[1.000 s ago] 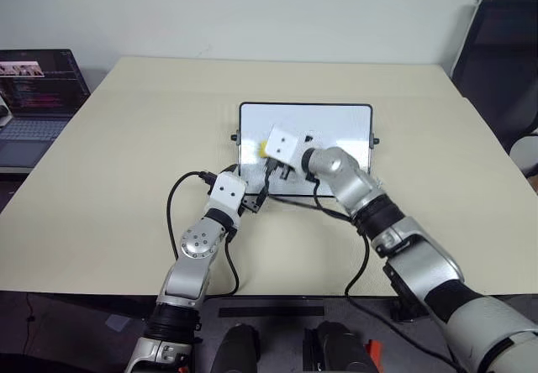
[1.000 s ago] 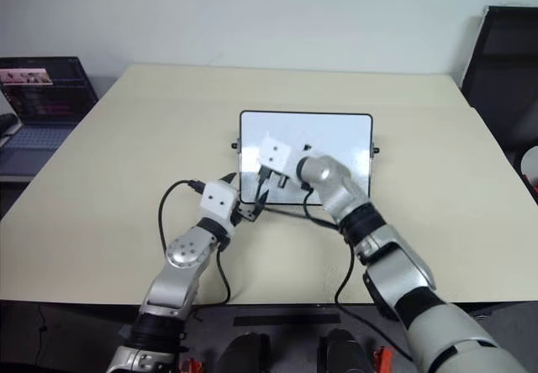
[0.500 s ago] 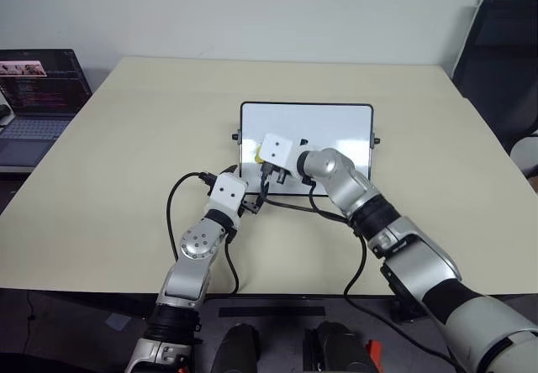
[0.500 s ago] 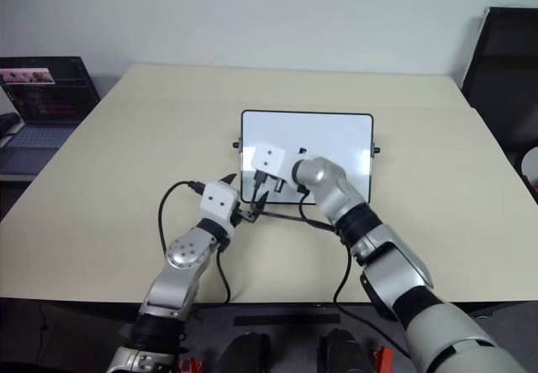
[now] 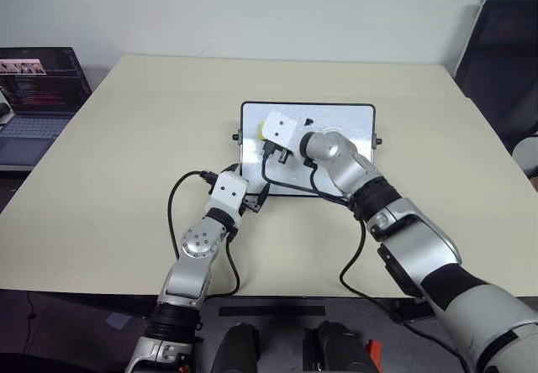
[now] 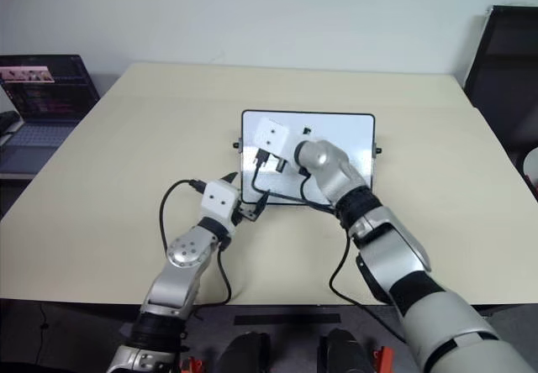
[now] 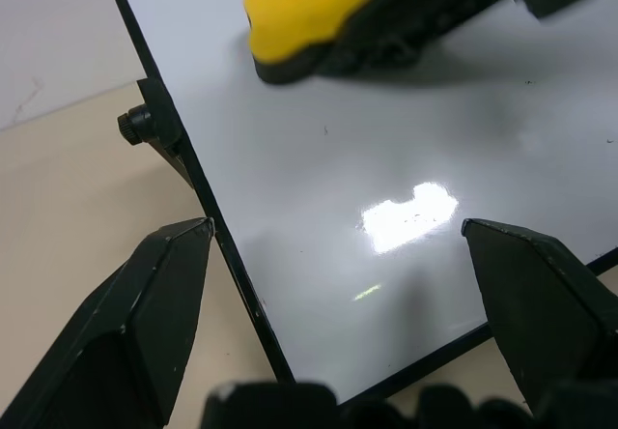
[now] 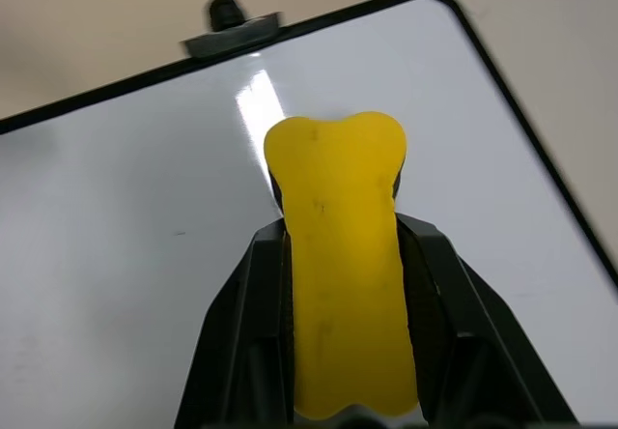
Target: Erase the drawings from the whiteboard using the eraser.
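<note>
**Wiping under way near the board's far-left corner**

Wiping is going on: the right gripper (image 8: 338, 255) is clamping the eraser (image 8: 340, 255) between its two black fingers, yellow back facing the wrist camera, and is pressing or hovering it over the whiteboard (image 5: 353, 121) close to that board's far-left corner; whether the black underside is actually touching the glossy surface cannot be told. The whiteboard is lying flat near the middle of the desk (image 5: 126, 138), its near-left corner sitting between the spread fingers of the left gripper (image 7: 338, 284), whose jaws are standing wide apart and gripping nothing; one finger is resting outside the black frame, the other over the white surface.

No drawings are showing on the visible white area; only faint specks and a glare patch are appearing, so most of the erasing is probably finished. One small dark spot is showing just beyond the right wrist, a part of the arm itself. Judging from this, the next move is calling for a sweep across that far edge with steady downward pressure, then a check of the area the arm is hiding.

No brand, label or legible writing is showing on eraser or board; text on the laptop (image 5: 38, 87) off the desk's left edge is too small to read.
</note>
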Tool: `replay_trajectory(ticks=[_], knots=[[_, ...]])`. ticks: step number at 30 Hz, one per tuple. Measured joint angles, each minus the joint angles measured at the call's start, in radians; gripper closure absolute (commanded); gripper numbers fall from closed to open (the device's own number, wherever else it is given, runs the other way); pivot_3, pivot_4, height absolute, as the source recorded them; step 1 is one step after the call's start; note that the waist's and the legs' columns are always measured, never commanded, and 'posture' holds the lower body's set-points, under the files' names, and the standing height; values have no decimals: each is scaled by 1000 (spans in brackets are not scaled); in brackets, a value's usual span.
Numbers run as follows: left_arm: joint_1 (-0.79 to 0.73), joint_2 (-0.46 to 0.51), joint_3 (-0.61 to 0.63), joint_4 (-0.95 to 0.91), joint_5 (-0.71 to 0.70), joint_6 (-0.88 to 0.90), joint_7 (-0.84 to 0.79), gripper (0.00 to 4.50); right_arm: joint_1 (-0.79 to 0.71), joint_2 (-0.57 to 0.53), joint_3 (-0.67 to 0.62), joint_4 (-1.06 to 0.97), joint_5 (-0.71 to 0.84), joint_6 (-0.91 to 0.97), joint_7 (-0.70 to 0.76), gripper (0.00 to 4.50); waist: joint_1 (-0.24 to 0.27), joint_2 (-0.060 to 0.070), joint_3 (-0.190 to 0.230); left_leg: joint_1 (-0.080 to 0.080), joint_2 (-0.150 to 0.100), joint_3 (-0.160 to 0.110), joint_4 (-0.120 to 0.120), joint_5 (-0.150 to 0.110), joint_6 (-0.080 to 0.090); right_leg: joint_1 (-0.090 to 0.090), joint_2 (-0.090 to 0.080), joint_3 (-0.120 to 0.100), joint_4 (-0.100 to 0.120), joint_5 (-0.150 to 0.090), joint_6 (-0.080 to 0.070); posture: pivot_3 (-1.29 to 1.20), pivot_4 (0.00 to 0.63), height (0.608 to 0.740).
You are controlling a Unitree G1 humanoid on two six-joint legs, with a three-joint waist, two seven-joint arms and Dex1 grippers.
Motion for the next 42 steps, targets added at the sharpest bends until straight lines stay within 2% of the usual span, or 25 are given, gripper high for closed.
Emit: replay_trajectory(ticks=[5, 16, 22, 27, 33, 42], knots=[[0, 1, 0, 1, 0, 0, 0, 0, 134, -32, 38, -178, -10, 58, 60, 3377, 2, 0, 0, 0, 0, -1, 1, 0, 0, 0, 0, 0, 0, -1, 1, 0, 150, 740], [-8, -2, -1, 6, 0, 0, -2, 0, 160, -88, 33, -285, -9, 145, 81, 3377, 4, 0, 0, 0, 0, 0, 1, 0, 0, 0, 0, -1, 0, -1, 1, 0, 150, 740], [-15, -3, -5, 8, -6, -11, -28, 0, 255, -179, -103, -465, 45, 230, 70, 3377, 7, 0, 0, -8, -1, -1, 1, 0, 0, -5, -1, -1, -3, 1, 0, 0, 150, 740], [-29, -14, -22, 9, -7, -25, -46, 0, 370, -221, -185, -638, 72, 278, 50, 3377, 6, 0, 0, -18, -1, -1, 1, -1, -1, -17, 0, -1, 0, 1, 0, 0, 150, 740], [-39, -18, -29, 13, -8, -29, -56, 0, 522, -267, -209, -776, 78, 346, 25, 3377, 3, 0, 0, -19, -1, 0, 2, -1, -2, -17, 0, 0, 0, 1, 0, 0, 150, 740], [-44, -18, -30, 19, -9, -31, -72, 0, 533, -267, -211, -798, 80, 376, -34, 3377, 3, 0, 0, -19, -1, 1, 3, -1, -1, -17, 1, 0, 0, 0, 1, 0, 150, 740]])
